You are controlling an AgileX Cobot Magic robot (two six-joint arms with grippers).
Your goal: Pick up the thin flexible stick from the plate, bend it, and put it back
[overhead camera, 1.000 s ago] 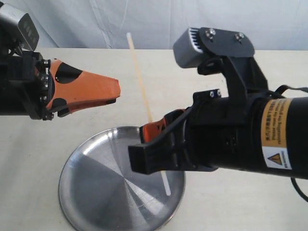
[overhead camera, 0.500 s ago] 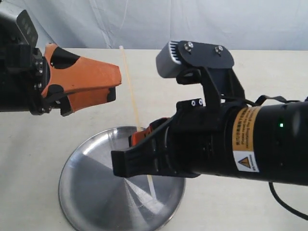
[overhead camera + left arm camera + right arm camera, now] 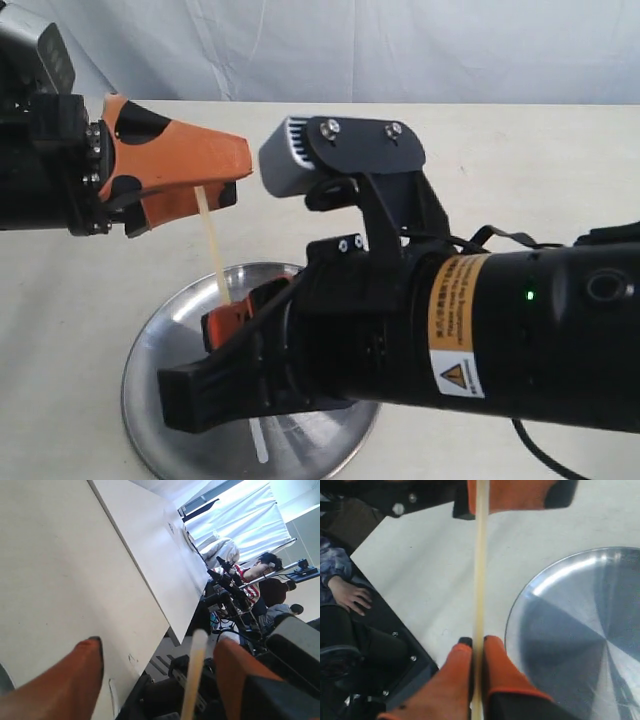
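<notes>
right wrist view: the thin flexible stick (image 3: 480, 555), a very thin, pale cream rod, smooth and straight, is held off the surface, pinched between the pressed-together orange fingers of the right gripper (image 3: 478, 645). its far end reaches in between the fingers of the left gripper (image 3: 160, 647), which are spread wide on either side of it with no visible contact. in the exterior view the stick leans slightly, and its lower end shows below the right gripper, over the plate (image 3: 170, 350). the plate is shiny silver with a radial sheen and rests on a matt cream table (image 3: 520, 160). a white cloth backdrop (image 3: 400, 50) hangs behind the table. the left wrist view takes in the table's edge, bright curtains and a person in a striped top (image 3: 250, 575).
</notes>
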